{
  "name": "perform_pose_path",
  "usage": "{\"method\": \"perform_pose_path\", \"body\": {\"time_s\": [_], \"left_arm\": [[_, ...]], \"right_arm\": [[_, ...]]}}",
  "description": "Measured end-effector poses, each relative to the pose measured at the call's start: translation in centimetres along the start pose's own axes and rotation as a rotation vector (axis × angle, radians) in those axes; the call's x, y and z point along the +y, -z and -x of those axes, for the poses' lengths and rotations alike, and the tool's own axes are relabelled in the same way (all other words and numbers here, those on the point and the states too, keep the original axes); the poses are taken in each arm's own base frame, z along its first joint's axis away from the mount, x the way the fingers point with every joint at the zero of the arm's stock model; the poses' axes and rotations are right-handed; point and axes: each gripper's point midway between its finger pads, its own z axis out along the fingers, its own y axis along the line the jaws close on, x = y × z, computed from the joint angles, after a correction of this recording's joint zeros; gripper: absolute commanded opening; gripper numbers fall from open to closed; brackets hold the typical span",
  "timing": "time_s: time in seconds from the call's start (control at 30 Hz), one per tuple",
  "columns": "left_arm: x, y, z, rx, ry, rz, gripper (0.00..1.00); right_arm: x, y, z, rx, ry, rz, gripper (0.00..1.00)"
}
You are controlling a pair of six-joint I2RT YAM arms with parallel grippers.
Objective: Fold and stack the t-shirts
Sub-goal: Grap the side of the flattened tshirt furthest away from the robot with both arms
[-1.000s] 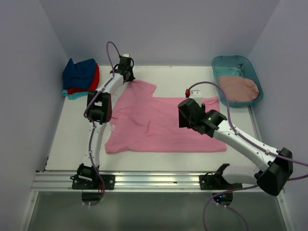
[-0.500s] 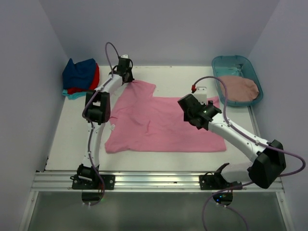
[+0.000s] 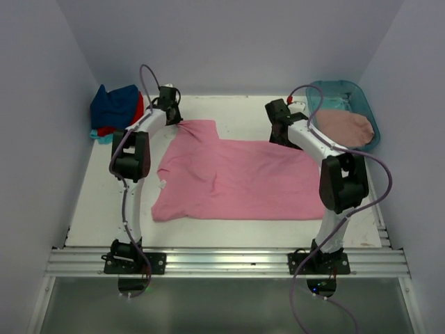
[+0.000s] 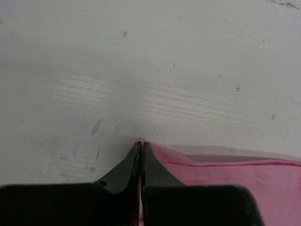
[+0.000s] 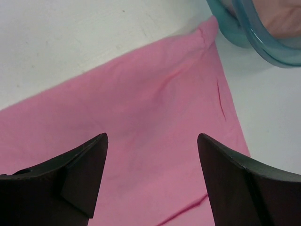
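A bright pink t-shirt (image 3: 236, 177) lies spread flat on the white table. My left gripper (image 3: 176, 121) is at the shirt's far left corner. In the left wrist view it (image 4: 141, 143) is shut on the pink edge (image 4: 225, 174), low on the table. My right gripper (image 3: 278, 137) is at the shirt's far right corner. In the right wrist view it (image 5: 151, 139) is open and empty, just above the pink cloth (image 5: 141, 103). A dusty rose shirt (image 3: 345, 128) lies in the teal tub. Navy, red and turquoise shirts (image 3: 115, 111) are piled at the far left.
The teal plastic tub (image 3: 363, 99) stands at the far right corner, close beside my right gripper; its rim (image 5: 244, 35) shows in the right wrist view. Grey walls enclose the table on three sides. A metal rail runs along the near edge.
My right arm has swung from the middle of the pink shirt out to its far right corner by the tub. My left gripper has shifted a little left with the shirt's corner.
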Motion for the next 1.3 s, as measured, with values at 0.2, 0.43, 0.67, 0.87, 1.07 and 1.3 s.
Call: {"method": "perform_pose_path", "body": {"time_s": [0.2,0.43,0.67,0.87,1.07,1.3], "left_arm": [[3.6,0.8,0.1,0.022,0.040,0.038,0.00],[7.6,1.6,0.9,0.024,0.096,0.075,0.00],[8.3,2.7,1.9,0.009,0.116,0.067,0.00],[8.0,2.7,1.6,0.017,0.116,0.051,0.00],[8.0,2.7,1.4,0.021,0.116,0.047,0.00],[7.8,2.7,1.4,0.024,0.116,0.039,0.00]], "right_arm": [[1.8,-3.5,1.9,0.031,-0.027,0.007,0.81],[2.8,-6.2,3.8,0.037,-0.035,0.007,0.81],[4.8,-7.7,5.4,0.027,-0.012,0.039,0.80],[6.9,-10.6,6.2,0.031,0.006,0.055,0.76],[5.7,-12.3,5.1,0.065,0.018,0.004,0.72],[4.3,-13.1,6.3,0.046,-0.007,-0.036,0.70]]}}
